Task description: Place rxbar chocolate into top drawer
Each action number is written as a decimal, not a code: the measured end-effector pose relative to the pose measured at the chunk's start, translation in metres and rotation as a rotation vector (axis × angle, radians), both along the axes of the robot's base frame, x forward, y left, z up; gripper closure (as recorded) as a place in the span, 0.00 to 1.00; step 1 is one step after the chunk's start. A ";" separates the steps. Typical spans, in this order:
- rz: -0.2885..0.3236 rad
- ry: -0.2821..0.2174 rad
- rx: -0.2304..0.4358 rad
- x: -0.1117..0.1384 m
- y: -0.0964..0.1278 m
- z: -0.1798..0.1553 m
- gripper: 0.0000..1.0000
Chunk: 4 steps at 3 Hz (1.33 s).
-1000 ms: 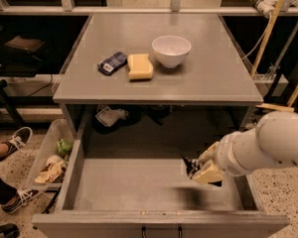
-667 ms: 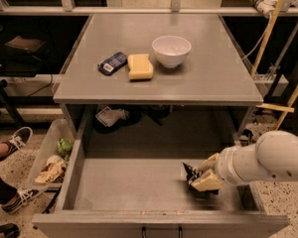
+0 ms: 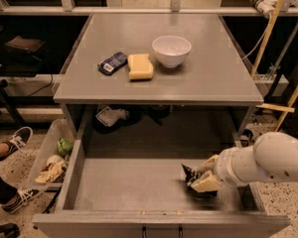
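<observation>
The gripper (image 3: 196, 178) grips the rxbar chocolate (image 3: 187, 171) between nearly closed fingers, the top drawer (image 3: 124, 185) floor just beneath it

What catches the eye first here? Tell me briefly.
The white arm reaches from the right into the open drawer, its gripper low near the right front corner, holding the black rxbar. On the table above sit a white bowl, a yellow sponge and a blue packet.
</observation>
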<state>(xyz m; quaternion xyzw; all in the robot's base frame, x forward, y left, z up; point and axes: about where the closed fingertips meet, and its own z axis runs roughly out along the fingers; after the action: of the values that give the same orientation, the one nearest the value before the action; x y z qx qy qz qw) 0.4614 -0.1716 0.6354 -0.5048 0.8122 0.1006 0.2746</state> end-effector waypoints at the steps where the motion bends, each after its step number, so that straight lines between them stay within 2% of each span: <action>1: 0.000 0.000 0.000 0.000 0.000 0.000 0.58; 3: 0.000 0.000 0.000 0.000 0.000 0.000 0.12; 4: 0.000 0.000 0.000 0.000 0.000 0.000 0.00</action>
<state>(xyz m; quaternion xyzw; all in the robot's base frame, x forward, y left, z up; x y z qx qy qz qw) 0.4614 -0.1715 0.6354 -0.5048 0.8122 0.1006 0.2745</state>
